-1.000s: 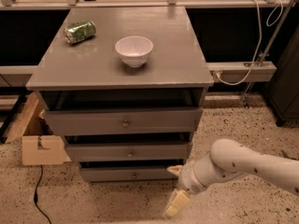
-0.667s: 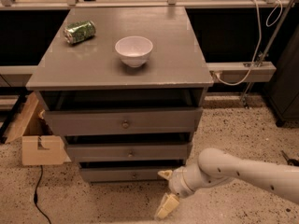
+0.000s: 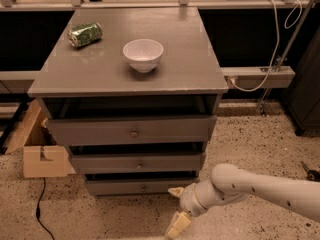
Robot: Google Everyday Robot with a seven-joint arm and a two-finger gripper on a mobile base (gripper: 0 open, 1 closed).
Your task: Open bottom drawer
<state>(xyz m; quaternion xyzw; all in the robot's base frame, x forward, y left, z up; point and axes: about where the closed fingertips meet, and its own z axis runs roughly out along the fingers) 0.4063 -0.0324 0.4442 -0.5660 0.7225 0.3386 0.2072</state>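
The bottom drawer [image 3: 120, 187] is the lowest grey front of the cabinet, with a small round knob [image 3: 144, 187] at its middle. It sits nearly flush, with a dark gap above it. My gripper [image 3: 176, 208] is low, just right of the knob and in front of the drawer's right half. It is open and empty: one cream finger [image 3: 175, 191] lies close to the drawer front, the other [image 3: 178, 225] hangs near the floor. The white arm [image 3: 260, 186] comes in from the lower right.
Two larger drawers [image 3: 132, 131] sit above, both slightly out. The cabinet top [image 3: 185, 59] carries a white bowl [image 3: 143, 54] and a green can [image 3: 85, 34] lying on its side. A cardboard box [image 3: 37, 149] stands at the cabinet's left. Speckled floor [image 3: 250, 139] lies around.
The arm has moved down and slightly left, bringing the gripper lower in front of the bottom drawer near its knob. The drawers have not moved.
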